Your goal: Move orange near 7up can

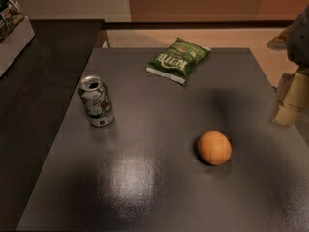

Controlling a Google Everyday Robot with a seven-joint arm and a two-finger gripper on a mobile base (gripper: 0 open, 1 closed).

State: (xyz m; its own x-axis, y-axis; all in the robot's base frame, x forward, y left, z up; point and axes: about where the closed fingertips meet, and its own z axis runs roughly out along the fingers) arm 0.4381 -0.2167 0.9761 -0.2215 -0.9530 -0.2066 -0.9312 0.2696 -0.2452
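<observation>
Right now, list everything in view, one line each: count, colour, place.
orange: one, orange, on the table right of centre, touching nothing else.
7up can: one, silver-white with green and red marks, upright near the table's left edge.
chip bag: one, green, lying flat near the table's far edge.
table: one, dark grey, fills most of the view.
counter: one, dark, left of the table.
box: one, white, on the counter's far left, partly cut off.
gripper: one, pale, at the right edge, apart from the orange.

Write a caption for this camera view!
The orange and can sit apart on a dark table; gripper hovers at the right edge.
</observation>
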